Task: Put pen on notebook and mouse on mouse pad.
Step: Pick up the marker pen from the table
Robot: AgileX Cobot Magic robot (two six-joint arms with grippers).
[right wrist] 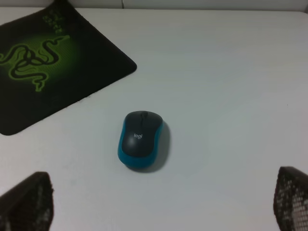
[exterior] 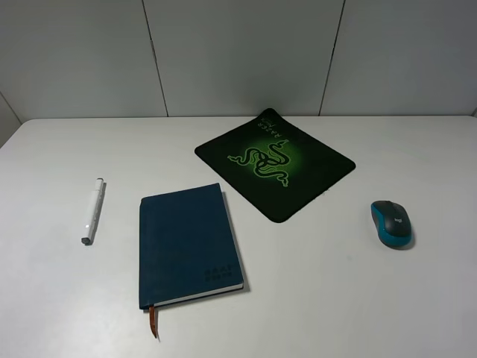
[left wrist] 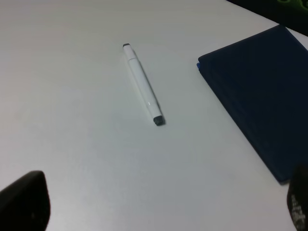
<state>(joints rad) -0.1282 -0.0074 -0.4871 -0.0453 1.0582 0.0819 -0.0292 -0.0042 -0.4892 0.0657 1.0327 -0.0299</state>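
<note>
Thin black rectangular mouse pad (exterior: 274,162) lies by the far edge of the white desk (exterior: 373,298), navy hardcover notebook (exterior: 188,246) toward the front. Teal mouse (exterior: 392,223), right edge: probably light, slick; grip its flanks. Slim white pen (exterior: 93,211), left edge: pinch mid-barrel. The left hand (left wrist: 161,207) and right hand (right wrist: 159,202) both gape, empty.

the high camera looks down from the near side of the white table (exterior: 335,298), facing the grey wall panels (exterior: 238,52) at the back, far enough off to take in the pen (exterior: 93,212), notebook (exterior: 188,242), mouse pad (exterior: 274,162) and mouse (exterior: 392,223) together. the left wrist camera hangs much nearer, tilted down over the table's left part; it shares the pen and part of the notebook with the high view. the right wrist camera is likewise close over the right part, facing the back edge, sharing the mouse and much of the mouse pad.
</note>
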